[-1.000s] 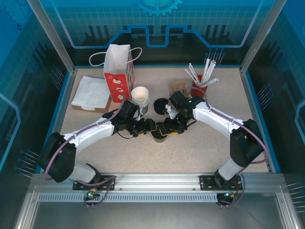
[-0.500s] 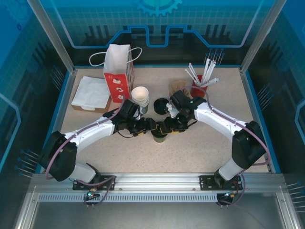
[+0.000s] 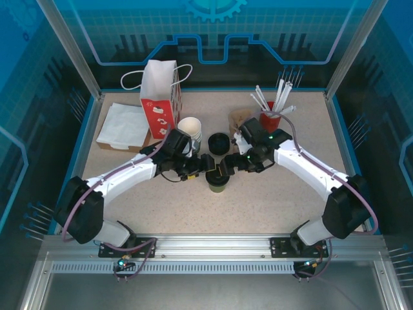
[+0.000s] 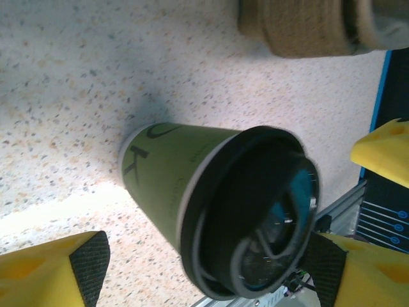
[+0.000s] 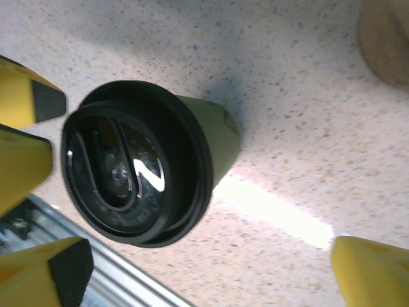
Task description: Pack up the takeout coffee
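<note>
The takeout coffee (image 3: 218, 183), a dark green paper cup with a round black lid, stands upright on the speckled table near the middle. My left gripper (image 3: 208, 166) hovers just behind it on the left and is open. In the left wrist view the cup (image 4: 169, 176) sits between the spread fingers (image 4: 86, 268), its lid (image 4: 255, 211) close to the right-hand pad. Behind the cup on the right, my right gripper (image 3: 231, 167) stands wide open. Its wrist view has the lidded cup (image 5: 137, 169) to the left of the gap, touching neither of its fingers (image 5: 67, 268).
Behind the arms stand a stack of white-rimmed cups (image 3: 190, 132), a stack of black lids (image 3: 219, 142), brown sleeves (image 3: 240, 117) and a red cup of straws (image 3: 270, 117). A red-and-white paper bag (image 3: 160, 95) and a box of napkins (image 3: 124, 126) sit at the back left.
My right gripper has opened wide and drawn back up and right from the cup. The left gripper has opened wider too. The cup stays standing with its lid on.
</note>
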Controlling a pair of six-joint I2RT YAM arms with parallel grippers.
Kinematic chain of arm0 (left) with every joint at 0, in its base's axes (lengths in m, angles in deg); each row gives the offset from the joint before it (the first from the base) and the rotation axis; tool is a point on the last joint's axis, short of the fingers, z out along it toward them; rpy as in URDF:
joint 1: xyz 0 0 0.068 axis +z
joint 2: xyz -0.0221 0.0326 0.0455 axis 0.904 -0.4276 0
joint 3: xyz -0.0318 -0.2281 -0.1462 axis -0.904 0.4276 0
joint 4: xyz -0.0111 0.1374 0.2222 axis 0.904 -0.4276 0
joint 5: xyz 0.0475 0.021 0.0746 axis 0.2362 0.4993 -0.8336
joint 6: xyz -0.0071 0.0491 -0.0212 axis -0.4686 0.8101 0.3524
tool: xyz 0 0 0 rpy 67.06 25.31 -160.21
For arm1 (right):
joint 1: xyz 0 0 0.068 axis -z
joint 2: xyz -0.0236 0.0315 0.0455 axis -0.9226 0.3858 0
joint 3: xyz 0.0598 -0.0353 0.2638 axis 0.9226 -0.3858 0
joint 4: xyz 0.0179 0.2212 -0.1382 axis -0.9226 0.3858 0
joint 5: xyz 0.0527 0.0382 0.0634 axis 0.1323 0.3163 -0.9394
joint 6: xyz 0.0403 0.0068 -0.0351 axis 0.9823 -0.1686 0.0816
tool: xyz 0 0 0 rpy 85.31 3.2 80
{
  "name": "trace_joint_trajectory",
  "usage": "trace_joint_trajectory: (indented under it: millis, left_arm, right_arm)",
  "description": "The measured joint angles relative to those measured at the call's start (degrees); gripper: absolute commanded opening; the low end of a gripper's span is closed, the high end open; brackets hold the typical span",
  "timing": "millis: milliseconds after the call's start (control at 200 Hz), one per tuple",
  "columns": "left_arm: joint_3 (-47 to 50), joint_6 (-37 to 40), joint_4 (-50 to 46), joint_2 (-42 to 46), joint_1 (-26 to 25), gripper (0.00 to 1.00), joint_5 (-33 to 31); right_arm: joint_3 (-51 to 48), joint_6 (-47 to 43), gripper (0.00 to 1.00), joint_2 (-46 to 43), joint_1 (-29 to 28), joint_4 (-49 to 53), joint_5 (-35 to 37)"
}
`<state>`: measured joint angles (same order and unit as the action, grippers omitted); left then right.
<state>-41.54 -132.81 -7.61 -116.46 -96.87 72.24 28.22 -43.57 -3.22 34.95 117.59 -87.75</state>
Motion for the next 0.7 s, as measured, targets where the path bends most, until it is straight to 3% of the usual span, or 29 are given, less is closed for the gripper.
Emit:
trace_joint_trajectory:
  millis: [185, 495, 700]
  left_arm:
    - [-0.24, -0.07, -1.57, 6.01, 2.12, 0.89, -1.9]
    - [11.41, -2.14, -3.61, 25.9, 14.27, 0.98, -5.42]
    - [16.13, -2.64, -5.95, 31.15, 16.59, 0.98, -5.6]
  right_arm:
    - [3.3, -1.33, 1.0, 0.2, -4.24, 3.82, 6.27]
    - [13.2, -2.62, 1.0, 9.57, -12.9, 8.37, 12.39]
    - [17.59, -3.43, 1.0, 15.04, -15.43, 10.95, 14.36]
